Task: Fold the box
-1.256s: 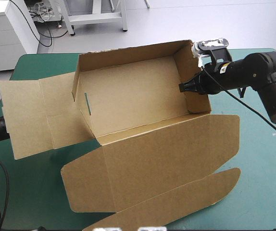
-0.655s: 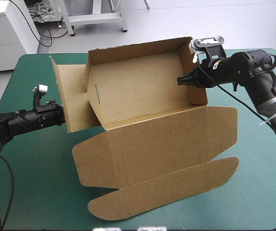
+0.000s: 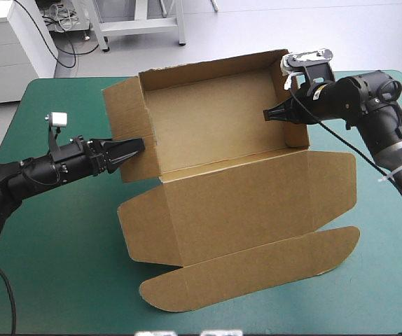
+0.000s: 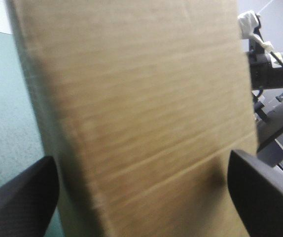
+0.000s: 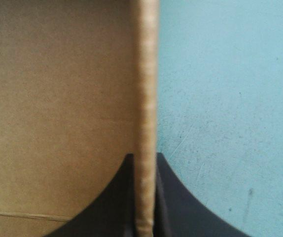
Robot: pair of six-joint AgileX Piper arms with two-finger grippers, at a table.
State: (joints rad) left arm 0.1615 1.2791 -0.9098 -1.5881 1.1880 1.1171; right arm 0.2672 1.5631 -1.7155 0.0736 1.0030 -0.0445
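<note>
**Right wall pinned, left wall under the push: keep it square**

The box [image 3: 215,129] sat mid-table toward the far edge of the teal-green cover [image 3: 54,280]. Its far wall and both end walls were raised. Its lid [image 3: 250,203] lay flat toward the near edge, with the rounded tuck flap [image 3: 250,269] beyond it.

My right gripper [image 3: 269,114] was clamped on the right wall [image 3: 295,105], fingers all but together, with the board's edge running up between them in its wrist view. My left gripper [image 3: 127,149] had its fingers apart, tips at the outer face of the left wall [image 3: 127,112]. From above it looked like contact; the wrist view showed only brown board filling the gap.

I judged the step in hand to be bringing that left wall fully upright against the tray. Doing it well meant pressing slowly and level with the table, straight toward the right clamp, so the clamp served as the anchor. A high or skewed push could have skidded or twisted the light board. I also wanted the right arm motionless, since any pull there would have opened the corner. Whether the left wall stood truly square, I could not tell.
</note>
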